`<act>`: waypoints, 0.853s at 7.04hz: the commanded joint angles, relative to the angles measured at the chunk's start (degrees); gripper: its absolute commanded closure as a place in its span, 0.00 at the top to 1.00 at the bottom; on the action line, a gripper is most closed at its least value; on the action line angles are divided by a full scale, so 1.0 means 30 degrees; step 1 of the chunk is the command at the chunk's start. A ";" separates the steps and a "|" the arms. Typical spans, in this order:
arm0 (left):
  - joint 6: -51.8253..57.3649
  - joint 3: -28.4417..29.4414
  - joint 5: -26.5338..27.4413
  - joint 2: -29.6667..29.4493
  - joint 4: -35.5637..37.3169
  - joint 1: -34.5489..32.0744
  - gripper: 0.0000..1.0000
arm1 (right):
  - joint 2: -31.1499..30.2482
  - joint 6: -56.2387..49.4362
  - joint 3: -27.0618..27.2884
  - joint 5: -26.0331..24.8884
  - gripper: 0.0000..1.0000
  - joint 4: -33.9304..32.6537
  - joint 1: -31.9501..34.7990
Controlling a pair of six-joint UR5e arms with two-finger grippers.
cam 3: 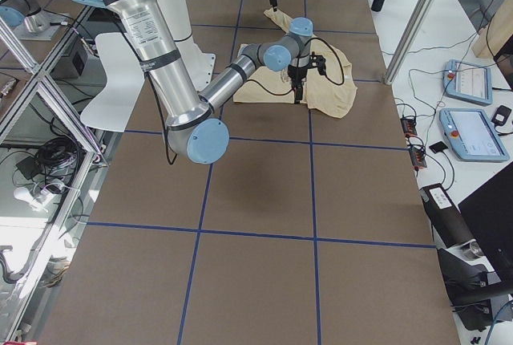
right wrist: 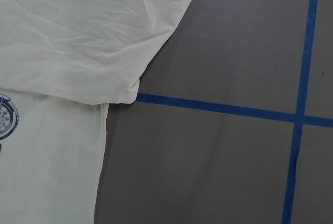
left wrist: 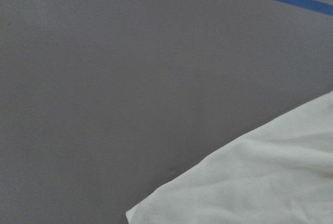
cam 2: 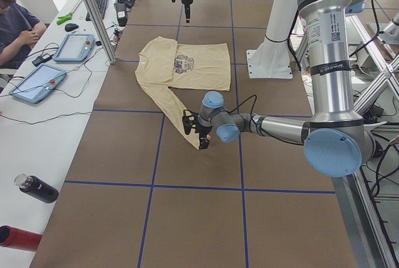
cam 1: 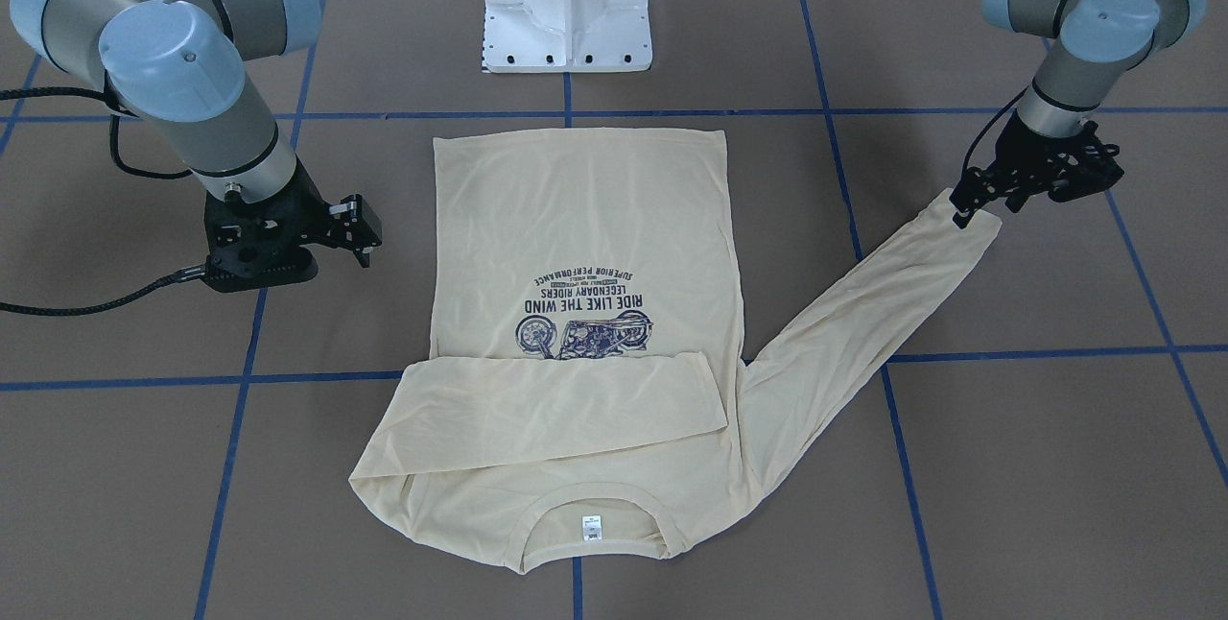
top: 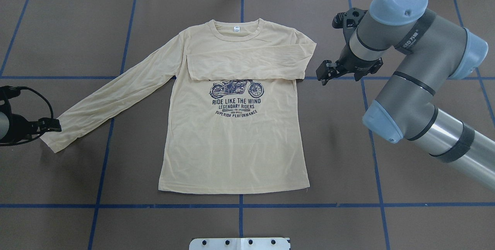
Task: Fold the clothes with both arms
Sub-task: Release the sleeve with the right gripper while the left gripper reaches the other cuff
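- We find the T-shirt (top: 232,153) lying flat and print-side up on the brown table (top: 386,165), straight out in front of the white pedestal base (cam 1: 566,15). Its hem is nearest the base and its collar farthest from it.
- The navy motorcycle print (top: 236,99) is in plain view. The small white neck label (top: 236,29) sits inside the collar, at the end away from the base.
- The sleeve on the robot's right (top: 247,62) is folded across the chest, with its lower edge just covering the top of the print.
- The other sleeve (top: 116,95) runs out straight and slantwise towards the robot's left of the base, and its cuff lies on the table.
- The left gripper (cam 1: 969,209) is low at that cuff, to the robot's left of the base. Its fingers are apart, not yet clamped on the cloth.
- The right gripper (top: 321,74) hangs to the robot's right of the base, just beside the shoulder fold and clear of the cloth. Its fingers appear parted and hold nothing.
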 commanded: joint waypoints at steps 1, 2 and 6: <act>0.0001 0.0149 0.0001 -0.0004 0.0002 0.0007 0.76 | 0.0013 0.0011 -0.0030 -0.0007 1.00 0.0002 -0.0037; 0.0001 0.0149 0.0001 -0.0004 0.0002 0.0094 0.76 | 0.0042 0.0011 -0.0030 -0.0007 1.00 0.0002 -0.0037; -0.0028 0.0237 0.0001 -0.0034 0.0002 0.0270 0.68 | 0.0071 0.0157 -0.0030 -0.0036 1.00 0.0002 -0.0066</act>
